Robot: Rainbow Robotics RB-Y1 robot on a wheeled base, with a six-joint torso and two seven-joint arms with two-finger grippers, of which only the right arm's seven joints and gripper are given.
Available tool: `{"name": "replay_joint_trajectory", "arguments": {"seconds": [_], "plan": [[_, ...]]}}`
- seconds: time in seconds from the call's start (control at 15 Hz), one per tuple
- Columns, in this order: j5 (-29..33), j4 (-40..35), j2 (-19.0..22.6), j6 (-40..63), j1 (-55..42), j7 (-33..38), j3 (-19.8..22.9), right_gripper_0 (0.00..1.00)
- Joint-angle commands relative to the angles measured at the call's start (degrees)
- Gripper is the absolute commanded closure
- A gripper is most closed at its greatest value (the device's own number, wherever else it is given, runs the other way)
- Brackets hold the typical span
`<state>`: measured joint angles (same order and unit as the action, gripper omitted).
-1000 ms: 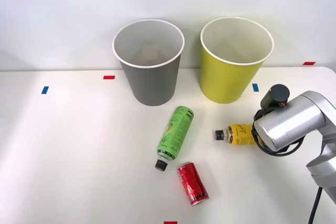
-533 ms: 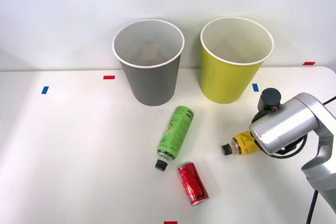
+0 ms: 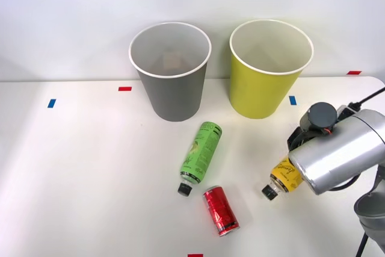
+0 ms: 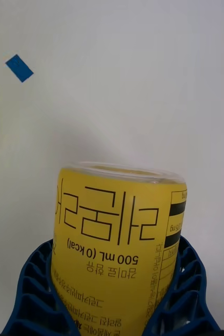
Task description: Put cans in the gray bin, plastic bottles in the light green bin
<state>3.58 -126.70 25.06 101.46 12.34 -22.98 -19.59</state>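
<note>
Yellow bottle (image 4: 114, 247) sits clamped between my blue fingers (image 4: 30, 294), cap tilted down over the table just right of the can (image 3: 221, 210); I should carry it above the green bin's (image 3: 264, 91) rim before releasing.

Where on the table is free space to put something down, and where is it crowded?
Bare: the wide stretch on the left of the table, between the gray bin and the near edge. Crowded: the middle, with the green-label bottle and red can close together, and the right, where the right gripper holds the yellow-label bottle.
</note>
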Motion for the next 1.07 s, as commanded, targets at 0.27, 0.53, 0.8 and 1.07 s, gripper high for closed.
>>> {"name": "replay_joint_trajectory", "arguments": {"seconds": [0.27,0.53,0.8,1.07], "plan": [[5.3,-12.0,-0.5,-10.7,-5.1,-20.3,0.1,1.00],[6.4,-16.1,-2.0,-21.0,-8.1,-32.5,1.3,1.00],[6.4,-19.6,-5.5,-28.8,-8.9,-39.8,3.0,1.00],[6.3,-19.1,-8.9,-41.7,-8.1,-40.7,5.7,1.00]]}}
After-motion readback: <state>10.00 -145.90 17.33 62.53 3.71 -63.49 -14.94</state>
